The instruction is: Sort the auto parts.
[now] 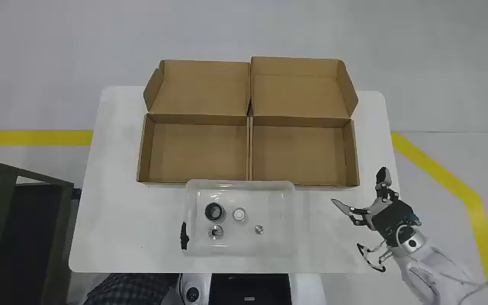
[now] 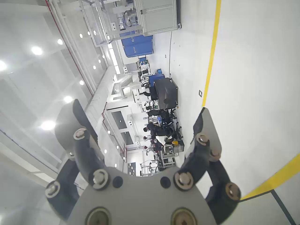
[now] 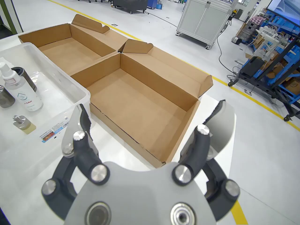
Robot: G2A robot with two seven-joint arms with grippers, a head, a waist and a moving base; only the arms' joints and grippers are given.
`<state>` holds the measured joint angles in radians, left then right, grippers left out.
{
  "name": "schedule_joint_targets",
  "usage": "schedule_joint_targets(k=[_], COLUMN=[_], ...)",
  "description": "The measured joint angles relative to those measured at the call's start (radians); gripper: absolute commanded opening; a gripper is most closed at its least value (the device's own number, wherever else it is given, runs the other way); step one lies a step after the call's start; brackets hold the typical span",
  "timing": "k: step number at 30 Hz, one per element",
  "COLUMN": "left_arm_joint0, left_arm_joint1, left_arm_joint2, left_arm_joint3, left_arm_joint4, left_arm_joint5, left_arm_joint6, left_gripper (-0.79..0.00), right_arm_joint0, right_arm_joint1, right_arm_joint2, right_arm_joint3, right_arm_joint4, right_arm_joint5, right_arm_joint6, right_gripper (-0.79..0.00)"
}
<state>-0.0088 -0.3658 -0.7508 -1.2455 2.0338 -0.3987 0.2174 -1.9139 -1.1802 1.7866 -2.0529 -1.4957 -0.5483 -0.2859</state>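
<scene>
A clear plastic tray (image 1: 284,191) at the table's near edge holds a black cylinder (image 1: 214,210), a white spray bottle (image 1: 239,214), a grey cylinder (image 1: 217,232) and a small metal stud (image 1: 259,228). The right wrist view shows the bottle (image 3: 21,87), stud (image 3: 21,121) and tray rim (image 3: 77,90). My right gripper (image 1: 361,191) (image 3: 152,108) hangs open and empty to the right of the tray, near the right box's front corner. My left gripper (image 2: 140,115) is open, holds nothing and faces the room, away from the table.
Two open cardboard boxes sit side by side behind the tray, a left box (image 1: 194,152) (image 3: 63,52) and a right box (image 1: 303,155) (image 3: 140,104), both empty with lids folded back. Bare white table (image 1: 114,191) lies on either side of the tray.
</scene>
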Motion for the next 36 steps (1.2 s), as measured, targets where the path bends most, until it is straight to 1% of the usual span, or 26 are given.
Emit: schedule_joint_targets(k=[14,16,23,28,36], left_arm_joint0=[0.0,0.0,0.0,0.0,0.0], left_arm_joint1=[0.0,0.0,0.0,0.0,0.0], left_arm_joint2=[0.0,0.0,0.0,0.0,0.0], left_arm_joint3=[0.0,0.0,0.0,0.0,0.0], left_arm_joint4=[0.0,0.0,0.0,0.0,0.0], left_arm_joint5=[0.0,0.0,0.0,0.0,0.0], left_arm_joint6=[0.0,0.0,0.0,0.0,0.0], left_gripper=[0.0,0.0,0.0,0.0,0.0], right_arm_joint0=[0.0,0.006,0.07,0.131,0.231], right_arm_joint1=[0.0,0.001,0.011,0.016,0.019], right_arm_joint2=[0.0,-0.011,-0.073,-0.149,-0.297], right_arm_joint3=[0.0,-0.006,-0.051,-0.086,-0.102], right_arm_joint4=[0.0,0.004,0.019,0.028,0.023], right_arm_joint5=[0.0,-0.016,-0.15,-0.23,-0.279], right_arm_joint6=[0.0,0.012,0.135,0.243,0.402], right_gripper=[0.0,0.0,0.0,0.0,0.0])
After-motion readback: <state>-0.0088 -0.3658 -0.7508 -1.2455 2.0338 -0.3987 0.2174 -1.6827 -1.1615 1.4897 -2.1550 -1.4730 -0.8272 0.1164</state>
